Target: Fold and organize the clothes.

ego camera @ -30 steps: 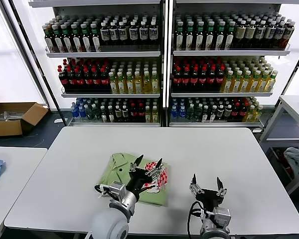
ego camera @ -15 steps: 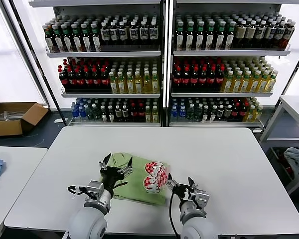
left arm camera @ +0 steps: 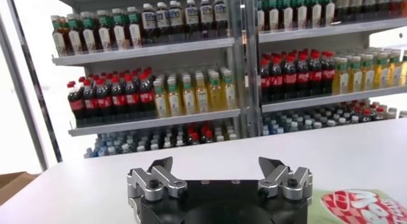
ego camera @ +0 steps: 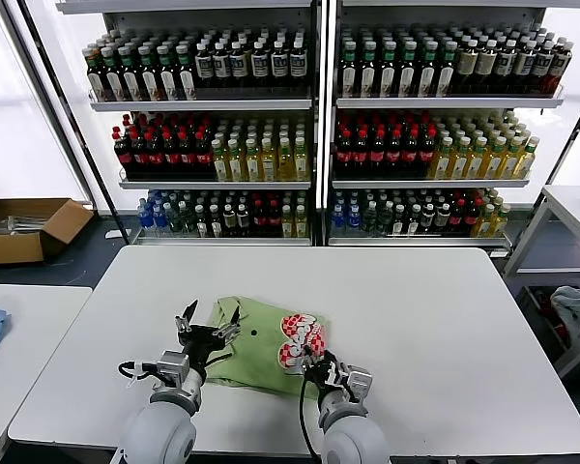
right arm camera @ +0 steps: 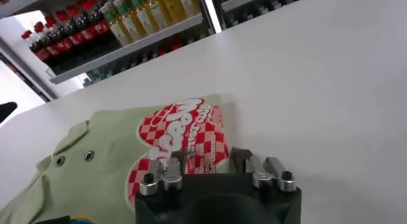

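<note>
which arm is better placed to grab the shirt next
Right. Its gripper sits at the shirt edge by the red print, jaws partly closed. The left gripper, jaws wide open, stands off the shirt's collar side.

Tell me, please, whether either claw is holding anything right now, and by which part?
The left claw is open and empty. The right claw sits at the shirt's near edge by the red-and-white print; it is closing but does not grip yet.

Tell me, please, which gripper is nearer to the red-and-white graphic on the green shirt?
Right. The right gripper sits at the graphic's near edge, over the shirt; the left gripper hovers off the shirt's collar side.
</note>
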Action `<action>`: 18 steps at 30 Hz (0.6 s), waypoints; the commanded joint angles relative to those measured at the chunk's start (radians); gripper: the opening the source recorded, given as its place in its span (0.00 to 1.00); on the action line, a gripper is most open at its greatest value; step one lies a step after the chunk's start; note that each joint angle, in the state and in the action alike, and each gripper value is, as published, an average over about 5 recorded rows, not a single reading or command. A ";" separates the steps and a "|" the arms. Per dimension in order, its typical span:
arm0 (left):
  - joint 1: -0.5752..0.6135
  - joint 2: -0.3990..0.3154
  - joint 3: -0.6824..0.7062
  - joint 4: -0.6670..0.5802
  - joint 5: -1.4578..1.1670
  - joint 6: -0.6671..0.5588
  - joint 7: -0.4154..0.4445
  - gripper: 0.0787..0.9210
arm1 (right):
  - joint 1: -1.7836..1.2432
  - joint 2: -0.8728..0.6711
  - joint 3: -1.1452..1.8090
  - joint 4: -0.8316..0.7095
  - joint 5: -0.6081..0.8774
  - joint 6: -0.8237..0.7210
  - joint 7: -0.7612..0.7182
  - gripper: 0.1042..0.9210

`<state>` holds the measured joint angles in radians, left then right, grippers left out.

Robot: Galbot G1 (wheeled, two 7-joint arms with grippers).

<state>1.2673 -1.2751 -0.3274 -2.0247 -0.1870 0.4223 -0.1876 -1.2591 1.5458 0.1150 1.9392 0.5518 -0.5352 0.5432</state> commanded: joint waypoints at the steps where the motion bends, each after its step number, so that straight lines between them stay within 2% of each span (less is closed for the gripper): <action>1: 0.011 0.005 -0.016 -0.005 0.003 0.003 -0.007 0.88 | 0.002 0.012 -0.024 -0.015 0.006 -0.008 0.010 0.43; 6: 0.021 -0.002 -0.016 -0.012 0.003 0.002 -0.011 0.88 | 0.005 -0.039 0.001 0.022 -0.014 -0.016 0.007 0.26; 13: 0.025 -0.011 -0.015 -0.023 0.004 0.002 -0.014 0.88 | 0.062 -0.192 0.078 0.049 -0.013 -0.044 -0.003 0.03; 18: 0.029 -0.019 -0.007 -0.025 0.006 0.002 -0.016 0.88 | 0.103 -0.315 0.119 -0.018 -0.031 -0.045 -0.049 0.00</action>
<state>1.2940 -1.2910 -0.3369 -2.0469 -0.1835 0.4241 -0.2019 -1.2183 1.4270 0.1636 1.9646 0.5423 -0.5662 0.5351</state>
